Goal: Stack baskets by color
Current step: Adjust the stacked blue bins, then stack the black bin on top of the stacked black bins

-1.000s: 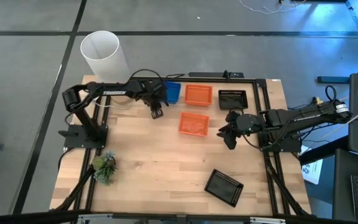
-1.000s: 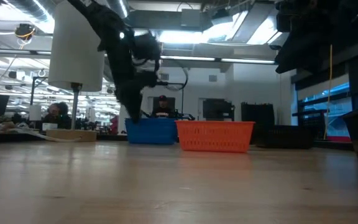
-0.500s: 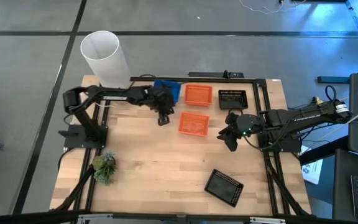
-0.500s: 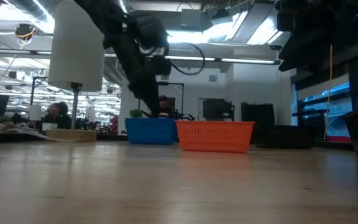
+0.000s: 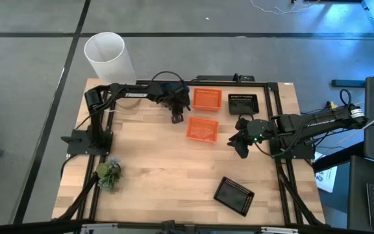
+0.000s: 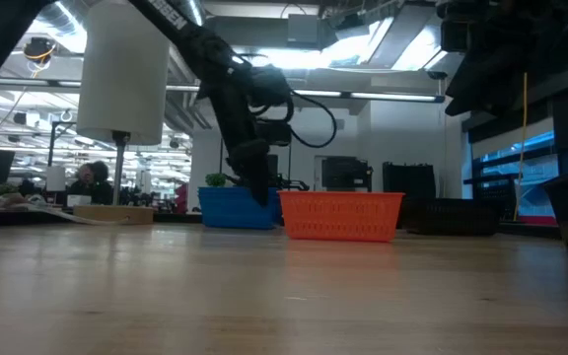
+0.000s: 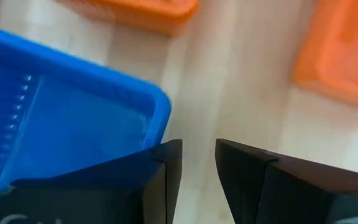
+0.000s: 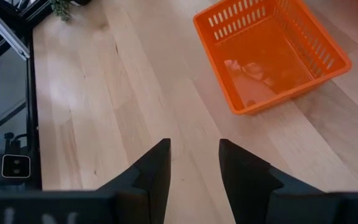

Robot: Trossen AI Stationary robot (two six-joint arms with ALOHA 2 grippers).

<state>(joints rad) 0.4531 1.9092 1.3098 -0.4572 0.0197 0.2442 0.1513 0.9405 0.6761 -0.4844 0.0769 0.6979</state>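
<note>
Left gripper (image 5: pixel 178 117): fingers apart, empty, just beside blue basket (image 7: pixel 73 124).
Right gripper (image 5: pixel 236 143): fingers apart, empty, near the nearer orange basket (image 5: pixel 202 129).

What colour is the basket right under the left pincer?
Blue, clearest in the left wrist view.

- My left arm reaches across the far side of the table from its base on the left, elbow bent, wrist angled down.
- My left gripper (image 5: pixel 176 117) hangs low over the wood, fingers (image 7: pixel 166 163) parted with a narrow gap, holding nothing.
- My right arm stretches in from the right edge, lying low and nearly level.
- My right gripper (image 5: pixel 237 144) hovers above the table, fingers (image 8: pixel 156 163) apart, empty.
</note>
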